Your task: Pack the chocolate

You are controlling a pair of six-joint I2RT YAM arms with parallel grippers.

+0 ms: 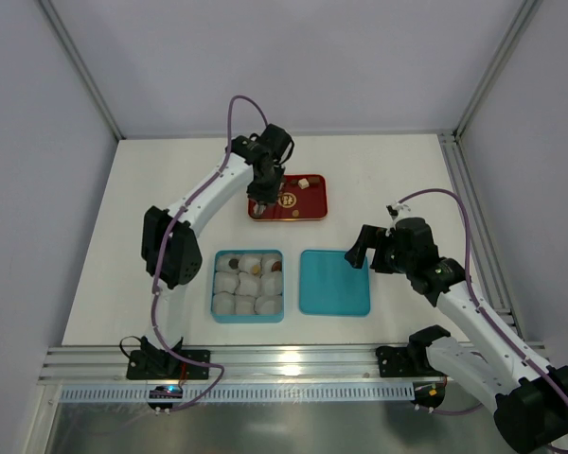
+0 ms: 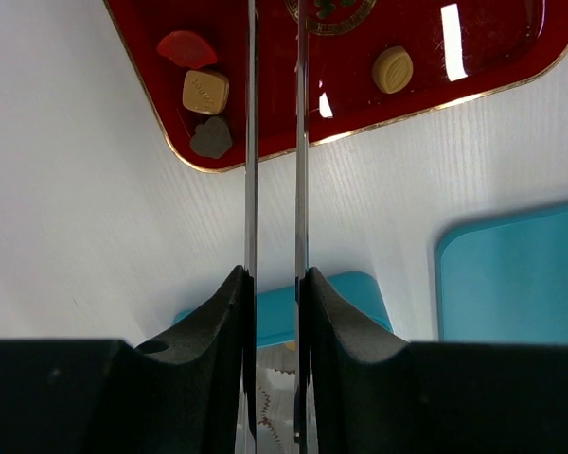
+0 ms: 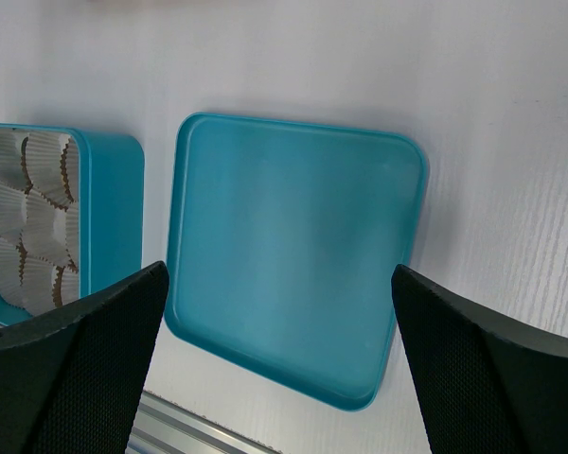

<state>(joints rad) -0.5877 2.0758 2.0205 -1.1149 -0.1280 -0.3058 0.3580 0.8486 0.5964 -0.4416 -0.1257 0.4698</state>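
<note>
Top view: your left pincer (image 1: 262, 202) hangs over the left part of the glossy red rounded-rectangle tray (image 1: 314, 214) at the far middle of the white counter (image 1: 161, 180). Tiny bite-size chocolate pieces (image 1: 303, 183), cream and tan, lie on the tray just right of it. Nearer you sits the square teal plastic box (image 1: 248, 317), filled with white crinkled paper cups (image 1: 229, 281); a few brown pieces show in the far row of cups. The flat teal plastic lid (image 1: 329, 284) lies just beside the box on the right, apart from it. Your right pincer (image 1: 362, 248) is at the lid's far right corner. Left wrist view: the thin fingers (image 2: 252, 189) stand close with a narrow slit between them. Their tips run off the top edge, so you cannot tell whether anything is pinched. On the tray to their left, a red, a tan square and a dark heart-shaped piece sit clustered in the corner; a round tan piece lies to the right. Right wrist view: your right pincer's jaws are spread wide with nothing in them. The lid is below, and the box of cups is at the left edge.
</note>
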